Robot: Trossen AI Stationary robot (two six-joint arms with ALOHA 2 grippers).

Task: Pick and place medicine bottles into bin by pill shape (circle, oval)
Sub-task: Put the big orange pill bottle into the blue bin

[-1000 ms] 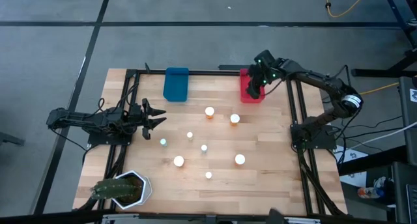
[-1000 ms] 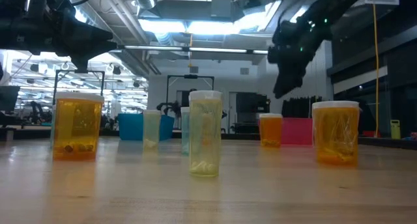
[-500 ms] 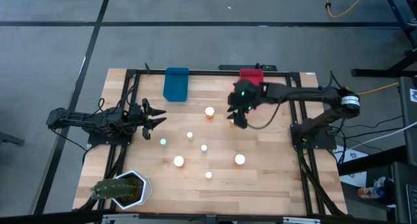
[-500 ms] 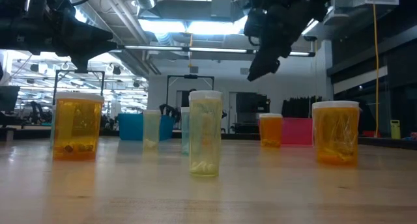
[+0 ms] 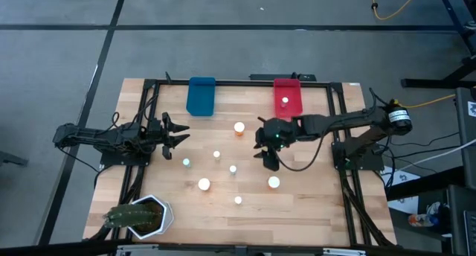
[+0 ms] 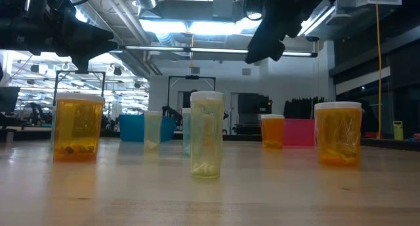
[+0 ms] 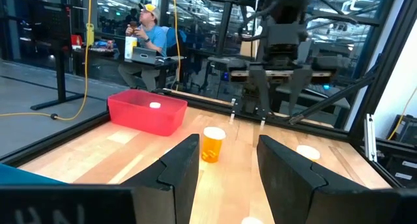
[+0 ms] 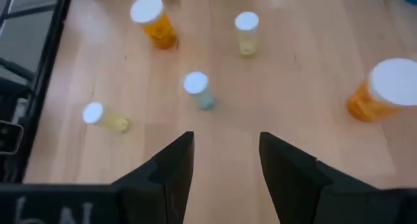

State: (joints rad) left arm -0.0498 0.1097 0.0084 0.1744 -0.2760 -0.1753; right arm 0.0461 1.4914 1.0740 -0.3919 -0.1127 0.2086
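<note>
the right gripper (image 5: 267,158) hangs over the middle of the wooden table (image 5: 312,204) with its fingers spread and nothing between them, its wrist view looking down on scattered white-capped bottles. one bottle (image 5: 284,100) lies in the red bin (image 5: 288,107) at the table's 1 o'clock corner; the blue bin (image 5: 201,96) at 11 o'clock looks bare. the others stand loose around the centre: an orange bottle (image 5: 239,128) toward 12 o'clock of the gripper's reach, small pale ones (image 5: 233,169) near the middle, and one with a large cap (image 5: 274,182) just toward 5 o'clock of the gripper. the left gripper (image 5: 175,134) waits at the 9 o'clock edge, fingers apart, beside its frame; a potted plant (image 5: 137,216) sits at 7 o'clock. judged from this, the step in hand is choosing and reaching for the next bottle, and it would go best if the arm comes straight down over a single cap, keeps its fingers wide until they straddle the body, and steers clear of neighbours that could tip. a second ago this arm was at the red bin; half a second ago it was swinging back over an orange bottle near the centre, which now cannot be seen beneath it. the bottle in the red bin shows only now, and the left arm has not moved.
</note>
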